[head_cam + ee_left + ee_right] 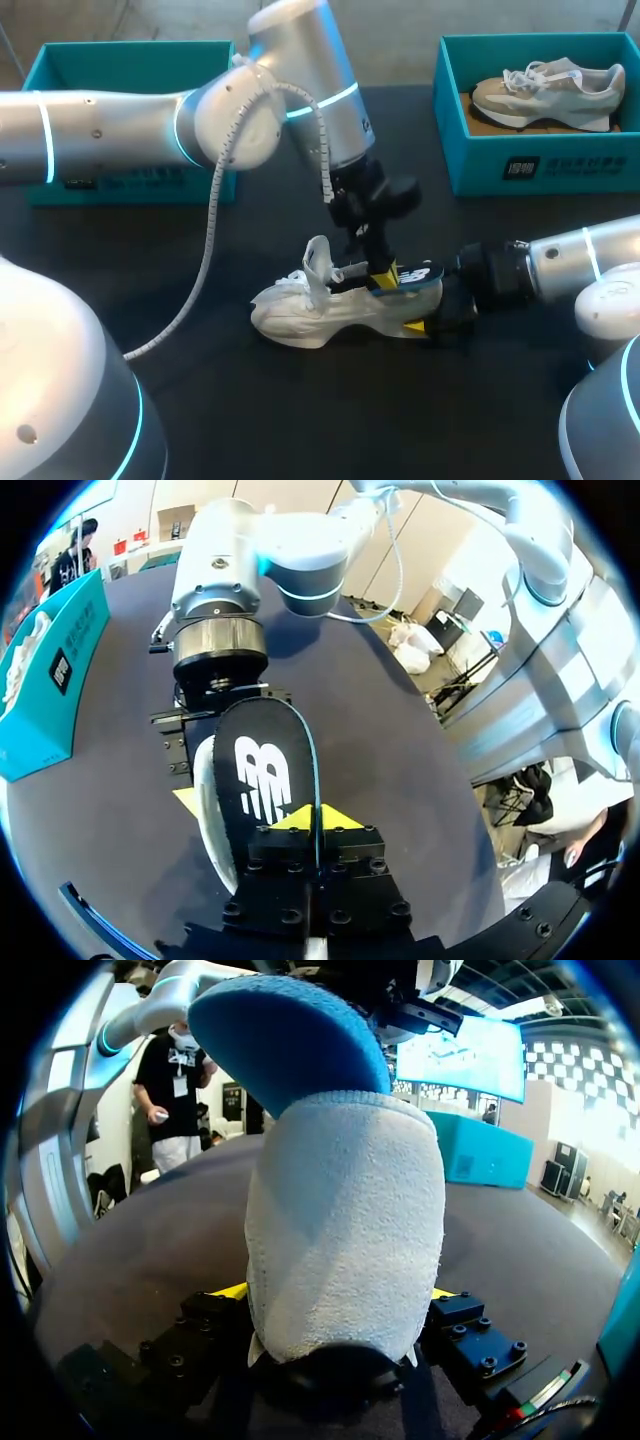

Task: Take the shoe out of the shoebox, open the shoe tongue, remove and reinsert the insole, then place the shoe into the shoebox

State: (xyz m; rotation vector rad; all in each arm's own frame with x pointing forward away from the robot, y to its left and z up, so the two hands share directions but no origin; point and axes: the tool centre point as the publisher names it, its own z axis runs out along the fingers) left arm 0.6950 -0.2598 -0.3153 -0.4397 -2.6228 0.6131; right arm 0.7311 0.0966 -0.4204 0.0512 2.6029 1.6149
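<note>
A white shoe (318,310) stands upright on the dark table, toe toward my left. Its black insole (412,275) with a blue underside sticks out of the shoe's opening. My left gripper (385,278) comes down from above and is shut on the insole's edge. In the left wrist view its yellow tips (318,820) pinch the insole (262,780) just above the shoe's rim (205,805). My right gripper (425,325) is shut on the shoe's heel. In the right wrist view the heel (345,1220) fills the space in the right gripper (340,1295), and the blue insole (285,1035) rises above it.
A teal shoebox (530,165) at the back right holds a second, beige shoe (545,90). Another teal shoebox (130,60) stands at the back left, partly behind my left arm. The table in front of the shoe is bare.
</note>
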